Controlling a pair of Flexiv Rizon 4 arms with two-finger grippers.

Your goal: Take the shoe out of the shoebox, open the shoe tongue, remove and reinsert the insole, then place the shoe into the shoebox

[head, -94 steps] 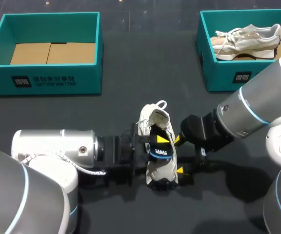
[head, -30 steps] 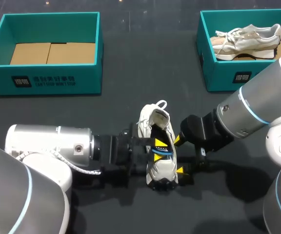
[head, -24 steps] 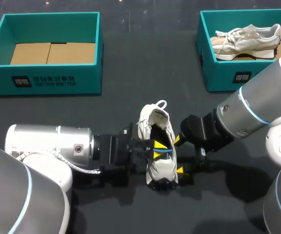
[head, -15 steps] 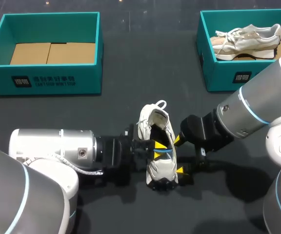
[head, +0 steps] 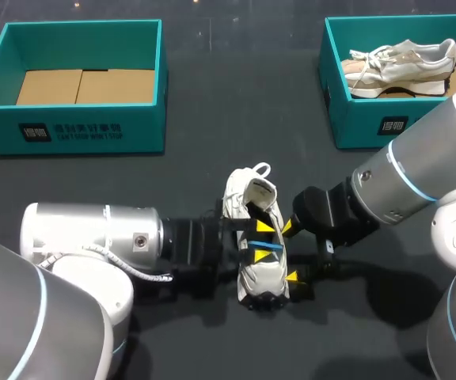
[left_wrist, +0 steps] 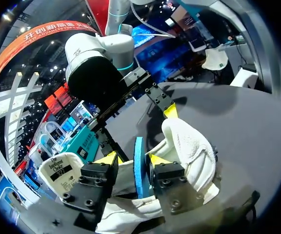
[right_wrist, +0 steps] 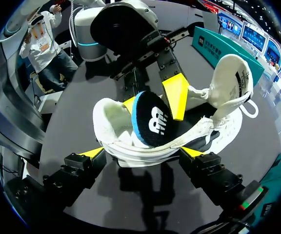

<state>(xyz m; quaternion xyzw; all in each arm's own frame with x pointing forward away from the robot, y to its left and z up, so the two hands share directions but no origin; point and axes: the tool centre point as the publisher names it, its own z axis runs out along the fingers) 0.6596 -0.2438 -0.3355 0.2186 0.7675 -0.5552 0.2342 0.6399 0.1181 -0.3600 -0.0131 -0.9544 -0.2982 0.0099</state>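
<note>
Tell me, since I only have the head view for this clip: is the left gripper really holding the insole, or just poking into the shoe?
Observer: The left wrist view shows the insole edge-on between the two yellow tips of the left gripper, but it doesn't look pinched.
Reviewer: Is it out of the shoe?
Observer: Not fully. In the right wrist view its black face rises above the collar of the shoe, and its lower end goes down behind the side wall.
Reviewer: And the right gripper?
Observer: In that same view the right gripper has one yellow tip against each side of the shoe's lower edge, with the shoe between them.
</note>
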